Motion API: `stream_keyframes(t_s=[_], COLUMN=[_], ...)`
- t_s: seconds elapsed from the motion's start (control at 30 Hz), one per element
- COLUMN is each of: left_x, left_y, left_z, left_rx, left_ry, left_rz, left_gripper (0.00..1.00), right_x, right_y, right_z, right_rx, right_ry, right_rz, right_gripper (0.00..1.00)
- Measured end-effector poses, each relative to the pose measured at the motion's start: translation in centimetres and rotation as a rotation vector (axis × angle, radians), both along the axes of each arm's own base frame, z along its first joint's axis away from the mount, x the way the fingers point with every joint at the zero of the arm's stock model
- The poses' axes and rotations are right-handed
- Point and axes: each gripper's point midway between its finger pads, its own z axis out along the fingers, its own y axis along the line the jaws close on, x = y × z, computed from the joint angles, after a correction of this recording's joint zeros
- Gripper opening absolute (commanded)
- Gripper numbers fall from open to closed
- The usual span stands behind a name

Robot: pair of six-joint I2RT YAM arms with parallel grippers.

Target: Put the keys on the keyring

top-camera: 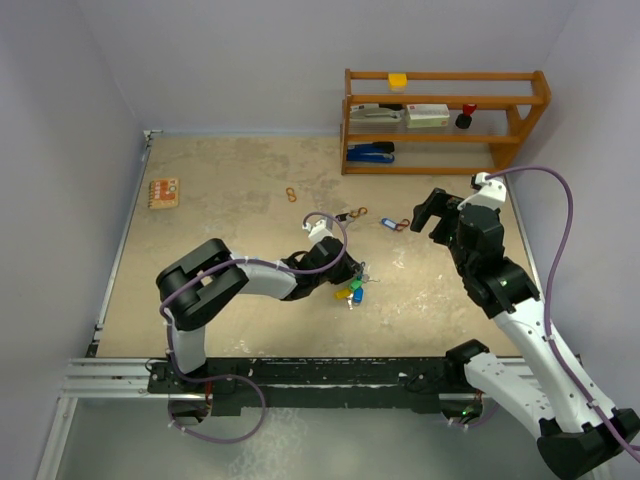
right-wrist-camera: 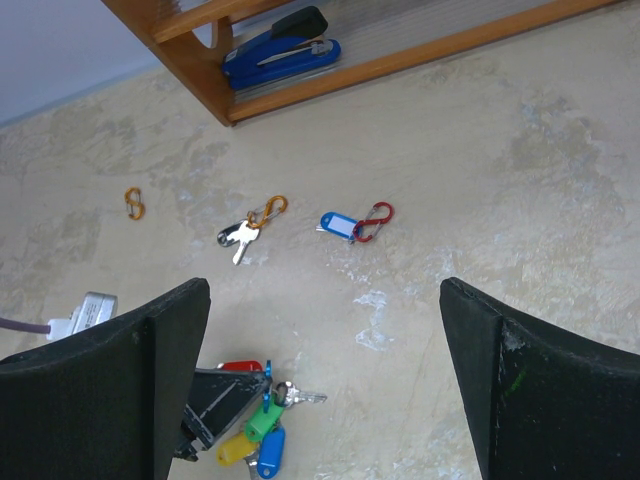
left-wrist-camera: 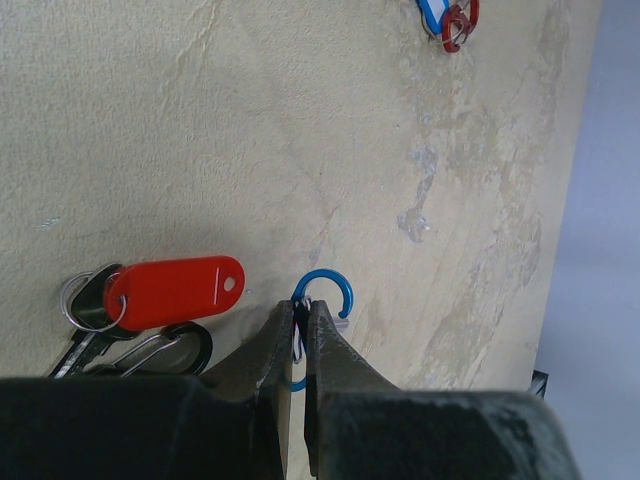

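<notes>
As the left end effector [left-wrist-camera: 302, 312], stretched low, pinches a blue ring [left-wrist-camera: 325, 273], the right end effector [right-wrist-camera: 322, 290] hovers agape.

Beige mottled table [top-camera: 230, 240] with scuffed pale patches toward the right. Wooden rack [top-camera: 430, 169] standing at the far right edge, blue stapler [top-camera: 370, 152] on its bottom shelf. Small orange packet [top-camera: 164, 192] flat at far left. Orange S-hook [right-wrist-camera: 134, 204] toward the far middle; to its right a silver key [right-wrist-camera: 238, 238] on an orange clip [right-wrist-camera: 272, 208], then a blue tag [right-wrist-camera: 337, 224] on a red clip [right-wrist-camera: 378, 221]. Near the middle, a bunch of keys [right-wrist-camera: 263, 422] with red, green, yellow, blue tags, blue ring [left-wrist-camera: 325, 290] among them.
</notes>
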Motion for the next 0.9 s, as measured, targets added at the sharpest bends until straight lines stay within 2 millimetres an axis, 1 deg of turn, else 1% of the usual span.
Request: stream_keyframes(t_s=[0.9], left_x=[0.12], left_y=[-0.18], left_z=[-0.1], left_rx=[-0.011], left_ry=[0.001], left_rz=[0.002], left_gripper=[0.0], right_x=[0.0], right_y=[-0.02], right_z=[0.0], right_rx=[0.0], right_ry=[0.0], right_rz=[-0.001], right_gripper=[1.0])
